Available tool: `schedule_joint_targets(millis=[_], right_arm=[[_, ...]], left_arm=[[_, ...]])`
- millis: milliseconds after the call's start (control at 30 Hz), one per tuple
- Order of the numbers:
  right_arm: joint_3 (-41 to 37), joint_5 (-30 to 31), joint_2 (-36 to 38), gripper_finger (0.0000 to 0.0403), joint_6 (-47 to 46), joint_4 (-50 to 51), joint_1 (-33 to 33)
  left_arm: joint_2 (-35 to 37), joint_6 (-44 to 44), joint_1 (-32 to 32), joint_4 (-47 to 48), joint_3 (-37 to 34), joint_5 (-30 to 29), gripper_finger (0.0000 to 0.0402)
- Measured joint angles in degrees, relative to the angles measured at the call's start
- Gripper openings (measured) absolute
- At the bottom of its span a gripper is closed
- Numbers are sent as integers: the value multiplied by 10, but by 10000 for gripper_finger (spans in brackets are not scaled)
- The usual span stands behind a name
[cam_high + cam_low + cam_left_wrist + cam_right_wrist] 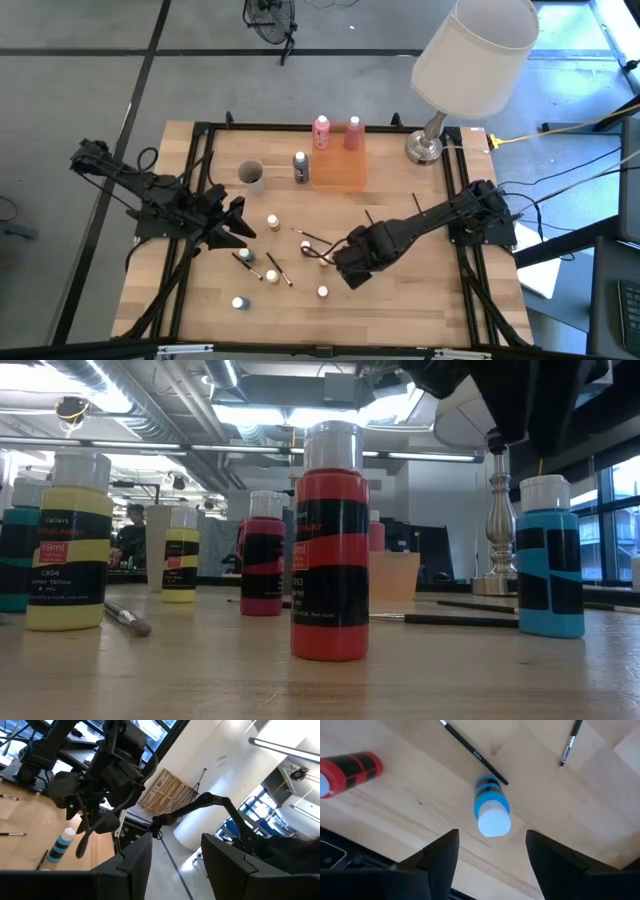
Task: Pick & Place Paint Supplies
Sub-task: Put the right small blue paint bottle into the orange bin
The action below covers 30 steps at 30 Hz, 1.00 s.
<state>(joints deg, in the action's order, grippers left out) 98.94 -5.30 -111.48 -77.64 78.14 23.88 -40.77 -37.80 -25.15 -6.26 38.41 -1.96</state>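
We see most small bottles (pixel 272 222) not yet placed; the right gripper (pixel 492 847) hangs open above the blue bottle (pixel 491 810); the left gripper (pixel 175 862) waits half-open, empty.

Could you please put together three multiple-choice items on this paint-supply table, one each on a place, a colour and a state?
1. Where does the lamp stand?
A. at the table's far right corner
B. in the middle of the table
C. at the near left corner

2. What colour is the body of the bottle below the right gripper?
A. yellow
B. blue
C. pink

3. How are the right gripper's fingers?
A. shut on a brush
B. shut on the bottle
C. open, with nothing between them

Answers:
1 A: the high view shows its metal base by the far right corner.
2 B: the right wrist view shows a blue body with black bands and a white cap.
3 C: the right wrist view shows the fingers apart, the bottle standing free on the wood below.
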Motion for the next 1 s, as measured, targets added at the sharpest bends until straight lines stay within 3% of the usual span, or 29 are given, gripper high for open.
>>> schedule_joint_targets(millis=[567,1000], right_arm=[[-2,-7,0,234,6,-3,5],[-70,-34,0,234,17,-57,5]], left_arm=[[0,-7,-10,0,0,32,166],[0,17,-32,0,0,31,166]])
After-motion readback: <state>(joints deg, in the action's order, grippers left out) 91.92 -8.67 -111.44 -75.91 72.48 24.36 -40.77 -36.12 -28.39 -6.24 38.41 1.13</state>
